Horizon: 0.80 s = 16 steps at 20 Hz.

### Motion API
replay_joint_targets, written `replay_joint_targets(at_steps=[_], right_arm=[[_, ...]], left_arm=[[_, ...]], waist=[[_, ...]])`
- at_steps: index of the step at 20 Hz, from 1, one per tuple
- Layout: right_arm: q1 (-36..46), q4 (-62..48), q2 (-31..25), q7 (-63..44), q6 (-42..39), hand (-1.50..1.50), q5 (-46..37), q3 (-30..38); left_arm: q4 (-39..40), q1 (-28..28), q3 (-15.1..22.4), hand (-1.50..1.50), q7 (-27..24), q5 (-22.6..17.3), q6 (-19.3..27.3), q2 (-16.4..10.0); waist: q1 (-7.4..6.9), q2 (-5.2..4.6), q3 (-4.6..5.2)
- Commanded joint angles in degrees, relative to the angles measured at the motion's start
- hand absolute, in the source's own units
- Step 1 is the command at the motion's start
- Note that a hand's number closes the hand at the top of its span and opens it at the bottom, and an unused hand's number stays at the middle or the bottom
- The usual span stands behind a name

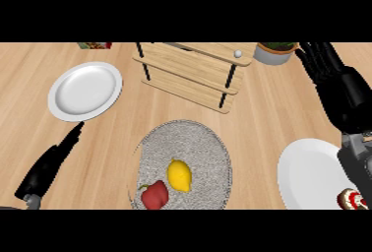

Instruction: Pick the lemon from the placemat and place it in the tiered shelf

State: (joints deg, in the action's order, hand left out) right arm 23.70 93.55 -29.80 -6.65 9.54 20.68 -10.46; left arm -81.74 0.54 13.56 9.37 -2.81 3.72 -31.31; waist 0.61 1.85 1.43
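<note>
A yellow lemon lies on the round grey placemat at the lower middle, next to a red pepper. The wooden tiered shelf with black posts stands at the top middle, beyond the placemat. My right hand is raised at the upper right with its fingers straight, right of the shelf and far from the lemon. At the lower left my left hand rests low, fingers extended, pointing toward the white plate. Neither hand holds anything.
A white plate lies at the upper left. A second white plate at the lower right carries a small red-and-white item. A potted plant stands right of the shelf. A small box sits at the top left.
</note>
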Motion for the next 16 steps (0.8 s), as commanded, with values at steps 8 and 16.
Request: replay_joint_targets(at_steps=[8,16], right_arm=[[-1.25,0.75,-15.33,-11.39,3.09,1.5,-28.77,-11.3],[-8.84,11.37,-7.45,-11.67,-0.95,-1.5,-28.02,-16.25]], left_arm=[[2.74,-0.15,-7.66,0.0,4.58,-13.53,3.52,11.6],[6.32,-0.12,-10.91,0.0,1.54,-15.11,-0.07,12.34]], waist=[[0.53,-1.53,-0.65],[-0.42,-1.74,-1.39]])
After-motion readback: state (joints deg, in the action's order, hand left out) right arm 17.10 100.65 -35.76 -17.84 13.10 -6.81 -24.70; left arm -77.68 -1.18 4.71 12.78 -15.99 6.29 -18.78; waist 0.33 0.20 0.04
